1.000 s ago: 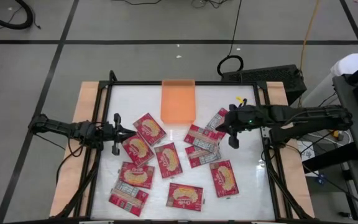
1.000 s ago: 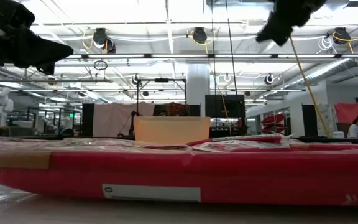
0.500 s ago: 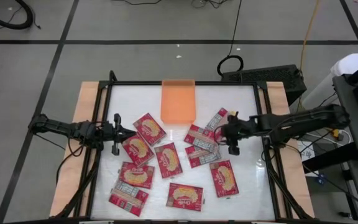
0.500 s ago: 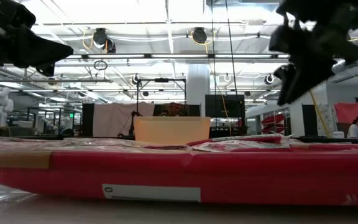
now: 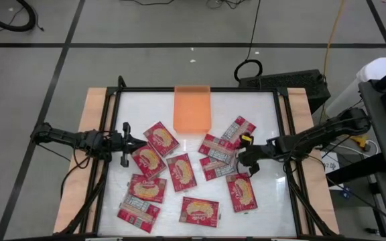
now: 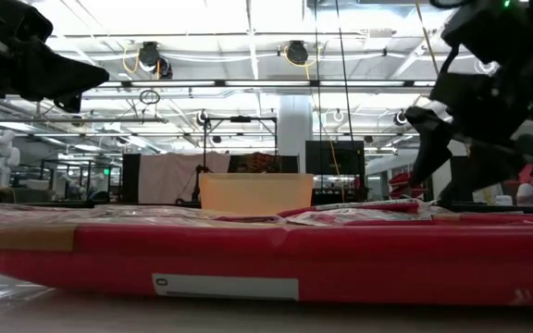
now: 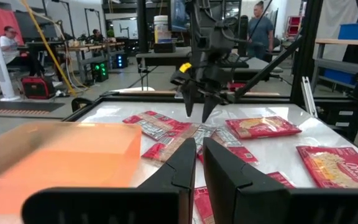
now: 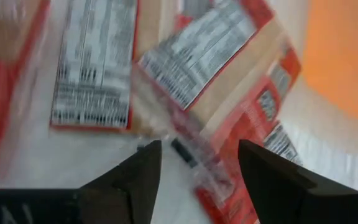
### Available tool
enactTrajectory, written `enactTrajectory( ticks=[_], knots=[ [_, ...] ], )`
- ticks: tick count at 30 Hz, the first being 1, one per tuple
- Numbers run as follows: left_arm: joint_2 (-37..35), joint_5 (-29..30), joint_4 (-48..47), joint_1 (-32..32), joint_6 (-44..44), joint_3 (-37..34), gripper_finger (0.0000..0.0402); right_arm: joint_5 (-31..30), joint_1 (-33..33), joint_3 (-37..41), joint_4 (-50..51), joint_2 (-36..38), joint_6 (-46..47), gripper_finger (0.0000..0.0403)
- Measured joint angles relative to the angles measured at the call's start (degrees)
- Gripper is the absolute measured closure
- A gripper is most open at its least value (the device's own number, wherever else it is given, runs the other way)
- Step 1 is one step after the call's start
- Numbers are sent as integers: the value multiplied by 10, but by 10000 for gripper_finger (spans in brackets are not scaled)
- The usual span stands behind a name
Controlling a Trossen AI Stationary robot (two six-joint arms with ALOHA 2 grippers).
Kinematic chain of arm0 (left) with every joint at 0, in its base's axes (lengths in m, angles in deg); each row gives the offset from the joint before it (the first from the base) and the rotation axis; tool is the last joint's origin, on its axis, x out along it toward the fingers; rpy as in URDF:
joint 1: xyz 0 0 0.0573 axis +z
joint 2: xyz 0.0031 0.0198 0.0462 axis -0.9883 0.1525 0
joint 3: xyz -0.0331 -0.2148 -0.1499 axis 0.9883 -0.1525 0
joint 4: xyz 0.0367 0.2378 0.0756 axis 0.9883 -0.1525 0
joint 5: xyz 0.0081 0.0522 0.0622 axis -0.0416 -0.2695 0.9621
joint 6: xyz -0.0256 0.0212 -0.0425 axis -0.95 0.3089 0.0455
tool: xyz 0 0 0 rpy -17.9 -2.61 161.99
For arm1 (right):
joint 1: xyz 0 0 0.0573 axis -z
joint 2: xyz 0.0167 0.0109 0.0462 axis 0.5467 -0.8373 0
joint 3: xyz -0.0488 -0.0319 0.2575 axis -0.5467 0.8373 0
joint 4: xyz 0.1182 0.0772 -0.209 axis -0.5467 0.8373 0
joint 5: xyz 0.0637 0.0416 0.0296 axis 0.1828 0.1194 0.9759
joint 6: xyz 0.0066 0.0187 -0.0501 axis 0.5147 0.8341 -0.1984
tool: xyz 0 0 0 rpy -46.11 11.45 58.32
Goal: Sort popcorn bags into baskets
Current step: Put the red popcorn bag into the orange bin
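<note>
Several red popcorn bags lie flat on the white table top, in a left group (image 5: 147,161) and a right group (image 5: 218,148); some show printed backs (image 8: 185,59). The orange basket (image 5: 191,107) stands at the far edge and holds nothing that shows. My right gripper (image 5: 244,161) hangs open, slanting down just above the right group's packets (image 7: 185,129), one finger on either side of a packet edge (image 8: 199,163). My left gripper (image 5: 141,142) waits level at the left, shut, above a packet.
A black frame (image 5: 281,134) rims the table, with wooden strips outside it. Bare white table top (image 5: 267,201) lies at the near right and beside the basket. Beyond the table stand benches and a few people (image 7: 263,28).
My right gripper has come down from high over the table toward the right group of packets, shifting a little toward the near edge. It has rolled about its own axis and opened its fingers on the way. No packet has moved.
</note>
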Motion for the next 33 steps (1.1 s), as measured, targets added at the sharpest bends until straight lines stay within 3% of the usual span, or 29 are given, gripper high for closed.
enactTrajectory(
  ticks=[3, 9, 18, 25, 33],
  knots=[
    [0, 0, 0, 0, 2, 0, 366, 0, 0, 5, -3, -20, -25, 209],
    [0, 0, 0, 0, 3, 0, 366, -3, 1, 22, -107, -69, -116, 243],
    [0, 0, 1, 0, 2, 0, 366, -17, 2, 24, -196, -95, -136, 394],
    [0, 13, 57, 0, 30, 1, 366, -19, 2, 5, -242, -62, -96, 399],
    [55, 60, 112, 0, 91, 1, 357, -15, 18, -48, -265, -28, 43, 401]
  ],
)
